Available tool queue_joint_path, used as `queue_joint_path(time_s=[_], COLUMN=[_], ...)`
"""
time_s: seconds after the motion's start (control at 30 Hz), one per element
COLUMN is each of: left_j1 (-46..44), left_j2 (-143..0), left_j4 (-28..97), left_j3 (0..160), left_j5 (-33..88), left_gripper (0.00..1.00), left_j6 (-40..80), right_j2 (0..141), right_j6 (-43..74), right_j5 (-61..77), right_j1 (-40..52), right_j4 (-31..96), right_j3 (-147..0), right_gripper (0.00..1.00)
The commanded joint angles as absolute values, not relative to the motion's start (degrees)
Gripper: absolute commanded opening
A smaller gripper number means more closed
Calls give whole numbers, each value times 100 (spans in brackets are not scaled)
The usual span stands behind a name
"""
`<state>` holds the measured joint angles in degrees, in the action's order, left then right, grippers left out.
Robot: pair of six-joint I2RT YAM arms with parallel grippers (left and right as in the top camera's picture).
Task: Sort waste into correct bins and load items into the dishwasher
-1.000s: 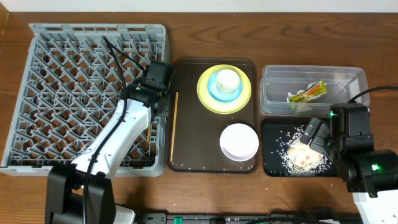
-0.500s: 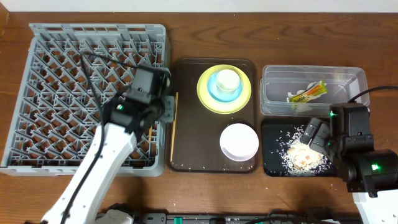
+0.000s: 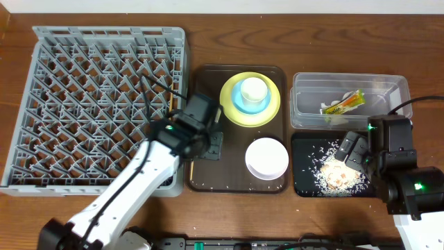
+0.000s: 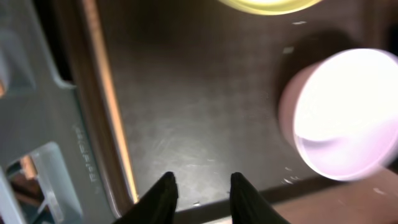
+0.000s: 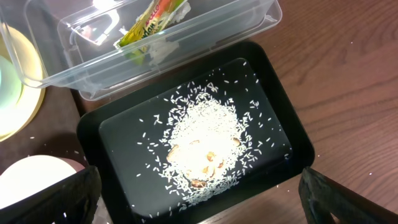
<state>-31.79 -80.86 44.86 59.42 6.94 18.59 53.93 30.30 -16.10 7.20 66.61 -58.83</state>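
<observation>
Left gripper [image 4: 200, 186] hung over serving tray [image 4: 205, 106], jaws narrow, empty, beside chopstick [image 4: 107, 93]. Right gripper [image 5: 199, 180] gaped wide above black tray [image 5: 118, 130].

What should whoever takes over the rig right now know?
Left end effector: slightly open, empty, low over the brown tray, beside a chopstick at its left edge.
Right end effector: wide open, empty, above the black tray.
Done: wrapper in the tub; rice in the black tray.
Left: the chopstick, the plate with blue bowl and cup stacked on it, and the white bowl sit on the brown tray, to go into the rack.
</observation>
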Motion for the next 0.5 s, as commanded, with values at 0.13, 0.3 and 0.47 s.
queue_joint_path(time_s=[0.13, 0.3, 0.47], left_j1=[-3459, -3457, -3400], left_j2=[-8818, -9542, -10016], left_j4=[4278, 4228, 4169], left_j3=[5913, 5913, 5913], left_j5=[-849, -963, -1208], left_gripper=[20, 20, 21], left_j6=[2447, 2521, 2521], right_j2=[5389, 5391, 5391], right_j6=[2971, 2969, 2969], right_j5=[-1647, -1647, -1647], right_j1=[648, 648, 648], right_j4=[6667, 6665, 6667], right_j3=[-5966, -5966, -5966], right_gripper=[99, 99, 99])
